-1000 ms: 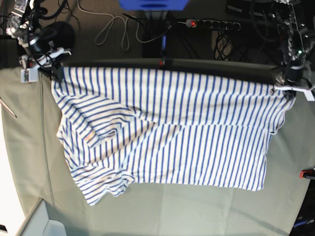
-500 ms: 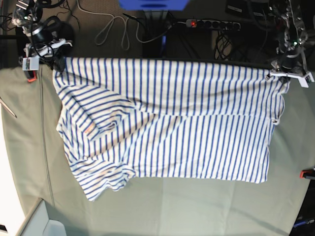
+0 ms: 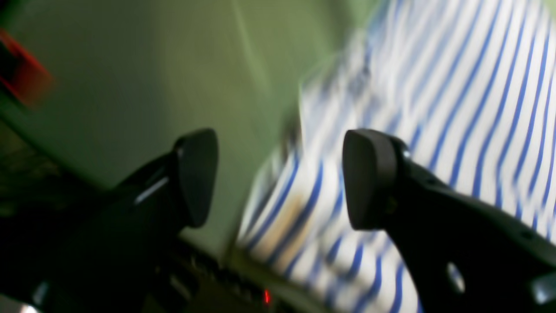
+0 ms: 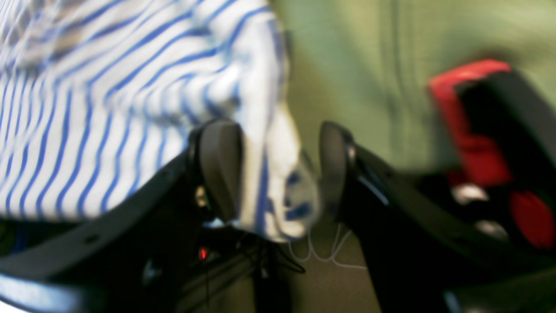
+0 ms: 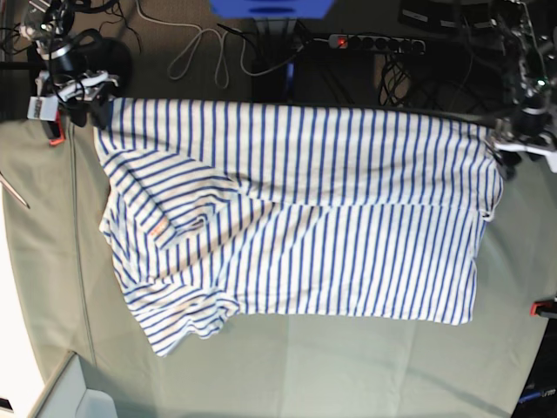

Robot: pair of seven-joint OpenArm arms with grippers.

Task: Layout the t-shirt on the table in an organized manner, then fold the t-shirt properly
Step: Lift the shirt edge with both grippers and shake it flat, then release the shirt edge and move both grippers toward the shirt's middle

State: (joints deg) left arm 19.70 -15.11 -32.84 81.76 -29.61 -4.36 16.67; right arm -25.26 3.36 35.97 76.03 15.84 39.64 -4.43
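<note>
Softly creased striped t-shirt (image 5: 296, 218) lies flat.

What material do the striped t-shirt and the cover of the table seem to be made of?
The t-shirt looks like soft, matte knit cloth, probably cotton: it wrinkles and bunches at the sleeve. The table seems covered with pale grey-green woven cloth, matte, with faint creases; what lies under it is hidden.
</note>
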